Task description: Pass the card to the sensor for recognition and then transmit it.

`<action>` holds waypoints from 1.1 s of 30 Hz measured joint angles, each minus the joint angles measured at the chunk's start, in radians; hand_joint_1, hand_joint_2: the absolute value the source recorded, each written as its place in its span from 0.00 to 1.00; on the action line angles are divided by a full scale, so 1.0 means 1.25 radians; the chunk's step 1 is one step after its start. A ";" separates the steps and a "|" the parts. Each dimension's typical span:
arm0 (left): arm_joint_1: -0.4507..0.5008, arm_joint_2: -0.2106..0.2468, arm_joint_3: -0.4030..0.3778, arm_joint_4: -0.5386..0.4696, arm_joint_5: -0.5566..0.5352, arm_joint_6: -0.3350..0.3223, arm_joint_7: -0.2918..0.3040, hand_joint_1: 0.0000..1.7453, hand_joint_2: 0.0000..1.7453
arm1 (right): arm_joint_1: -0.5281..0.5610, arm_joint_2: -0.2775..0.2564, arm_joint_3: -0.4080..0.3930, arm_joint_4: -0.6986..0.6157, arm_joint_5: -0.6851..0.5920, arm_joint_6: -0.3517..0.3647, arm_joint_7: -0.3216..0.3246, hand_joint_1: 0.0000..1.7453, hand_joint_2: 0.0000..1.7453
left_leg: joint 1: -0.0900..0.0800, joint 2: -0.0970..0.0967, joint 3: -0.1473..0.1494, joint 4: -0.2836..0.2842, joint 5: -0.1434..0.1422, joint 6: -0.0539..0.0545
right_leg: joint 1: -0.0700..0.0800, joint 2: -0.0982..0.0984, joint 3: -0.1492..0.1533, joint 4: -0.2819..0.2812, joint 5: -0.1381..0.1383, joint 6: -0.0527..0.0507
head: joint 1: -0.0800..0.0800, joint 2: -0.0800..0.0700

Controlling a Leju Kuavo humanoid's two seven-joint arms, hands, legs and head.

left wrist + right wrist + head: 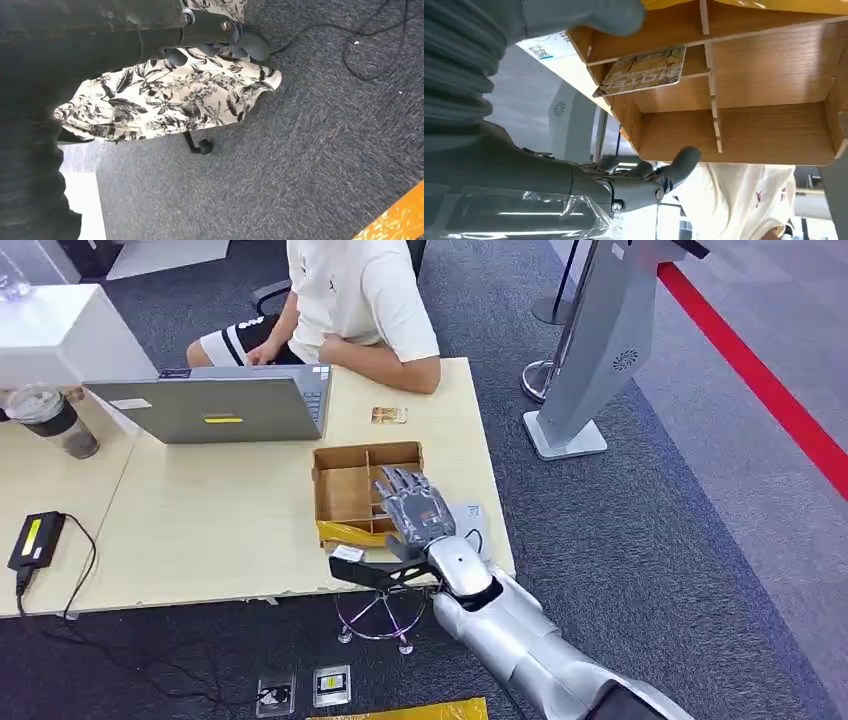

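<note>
Table [220, 510] carries box [345, 490] near its 3 o'clock edge, likely to sit within the right arm's reach. Right hand [412, 508] poised over the box's 3 o'clock side, spread apart, clamped on nothing, seemingly readied to pinch. Card [644, 70] leans tilted in a compartment against a divider, untouched, one edge raised for easy pick-up. Left hand [220, 30] hangs toward the floor, spread apart.
</note>
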 joint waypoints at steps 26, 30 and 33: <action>0.003 -0.002 0.000 0.000 0.017 -0.002 0.017 0.00 1.00 | -0.012 0.043 0.001 0.064 0.005 0.003 0.009 0.63 1.00 | 0.000 0.000 0.000 0.000 0.000 0.000 | 0.000 0.000 0.000 0.000 0.000 0.000 | 0.000 0.000; 0.004 -0.002 0.000 0.000 0.019 -0.002 0.020 0.00 1.00 | -0.017 0.047 0.001 0.074 0.005 0.002 0.016 0.64 1.00 | 0.000 0.000 0.000 0.000 0.000 0.000 | 0.000 0.000 0.000 0.000 0.000 0.000 | 0.000 0.000; 0.004 -0.004 0.000 0.000 0.024 -0.002 0.026 0.00 1.00 | -0.020 0.049 0.001 0.080 0.006 0.001 0.019 0.61 1.00 | 0.000 0.000 0.000 0.000 0.000 0.000 | 0.000 0.000 0.000 0.000 0.000 0.000 | 0.000 0.000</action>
